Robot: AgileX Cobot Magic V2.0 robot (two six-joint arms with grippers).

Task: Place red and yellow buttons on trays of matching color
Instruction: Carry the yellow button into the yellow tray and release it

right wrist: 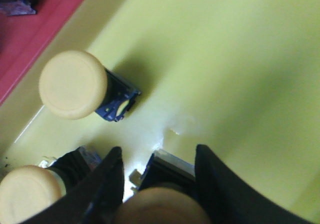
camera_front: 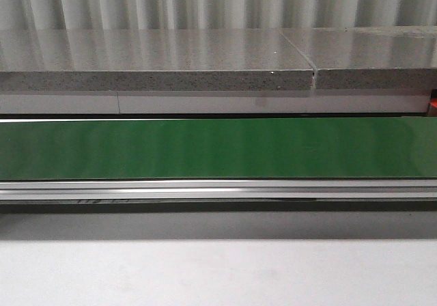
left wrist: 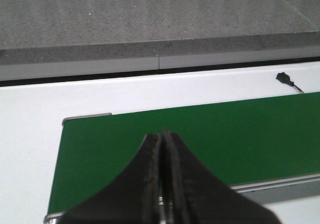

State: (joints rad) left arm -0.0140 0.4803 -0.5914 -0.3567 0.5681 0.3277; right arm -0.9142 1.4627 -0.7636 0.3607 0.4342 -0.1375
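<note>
We judge the main risk to be in the release over the yellow tray [right wrist: 240, 59]. Our right gripper [right wrist: 159, 184] hangs low over it with a yellow button [right wrist: 162, 206] between its fingers [right wrist: 215, 184], and two more yellow buttons already lie on that tray: one [right wrist: 74, 85] tipped on its side with its dark base showing, another [right wrist: 27, 194] just beside the left-hand finger as that view shows it. If the fingers spread wide here, the nearer one could knock that neighbour, and the carried button, if let go while not yet seated, could topple or roll toward the tray's edge, where the red tray [right wrist: 45, 24] lies just beside the yellow one. A dark object sits on the red tray at the far corner; it is too blurred for us to name.

The right gripper is partly spread, its two dark fingers flanking the button's cap and metal body. They appear to touch it on both sides, though the view is soft and close, so we take it as pinched rather than merely straddled.

Our left gripper [left wrist: 161, 174] is pressed together with nothing between its fingers, held above the near end of the green conveyor belt [left wrist: 210, 139], well apart from the yellow tray. The belt carries no button in the front view.
</note>
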